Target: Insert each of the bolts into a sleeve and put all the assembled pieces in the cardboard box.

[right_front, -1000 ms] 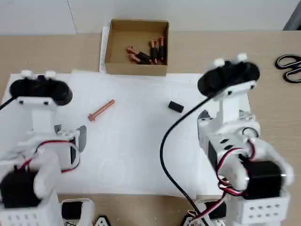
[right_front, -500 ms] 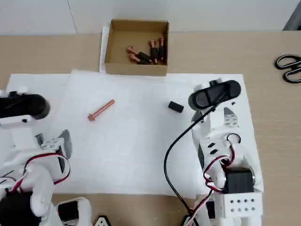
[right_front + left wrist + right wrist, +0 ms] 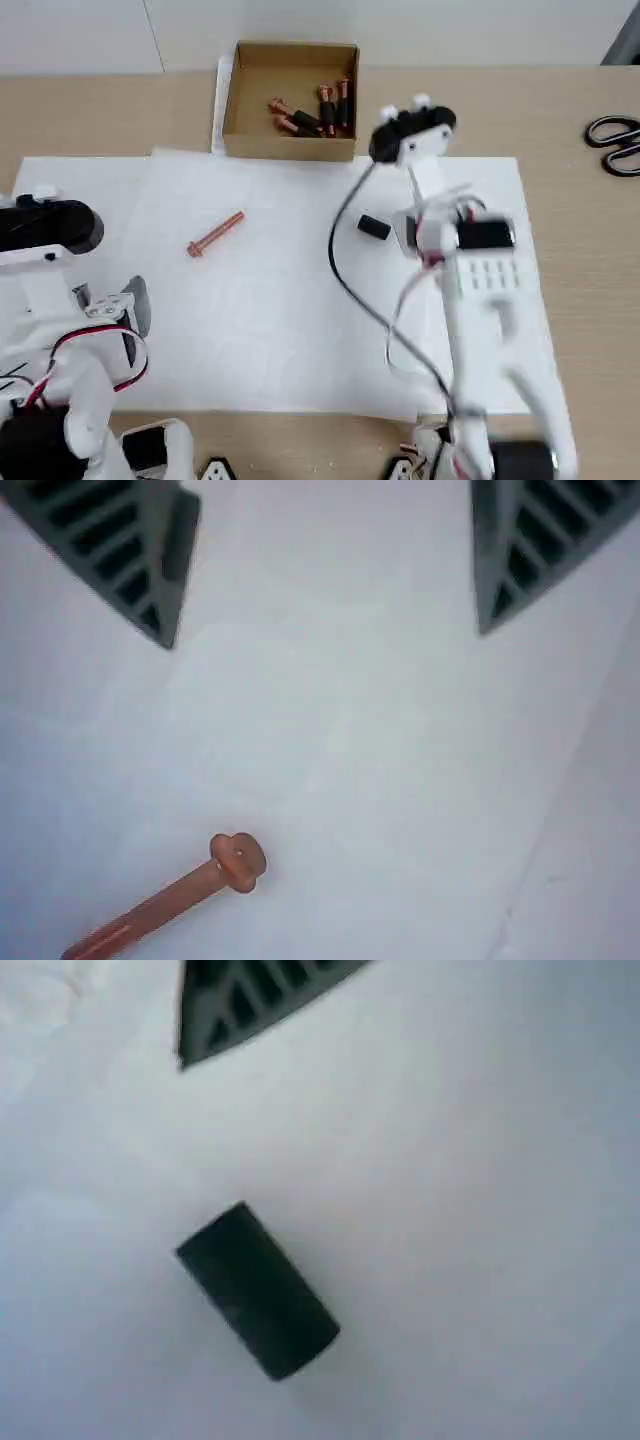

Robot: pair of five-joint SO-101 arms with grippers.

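Compared with a second ago, the right arm [image 3: 478, 262] is no longer folded over the right side of the white mat [image 3: 280, 330]. It now stretches forward, with the right gripper [image 3: 406, 232] just beside the loose black sleeve [image 3: 374, 227]. The right wrist view shows that sleeve [image 3: 258, 1290] lying on its side close below one ridged finger [image 3: 262, 1002], apart from it. I cannot tell whether those jaws are open or closed. The left arm has drawn back toward the left edge, and the left gripper [image 3: 325, 635] hangs over the mat with its jaws spread wide and empty. The copper bolt [image 3: 170, 900] lies near it, untouched. Bolt, sleeve and box sit where they were. This looks like the start of the last assembly, with the right arm going for the sleeve. By count there is one loose bolt [image 3: 215, 234] and one loose sleeve. One cardboard box [image 3: 232, 100] stands at the far edge of the mat, holding what appear to be four assembled pieces [image 3: 312, 110]; they overlap, so that count is a judgement. One pair of scissors [image 3: 615, 140] lies far right.
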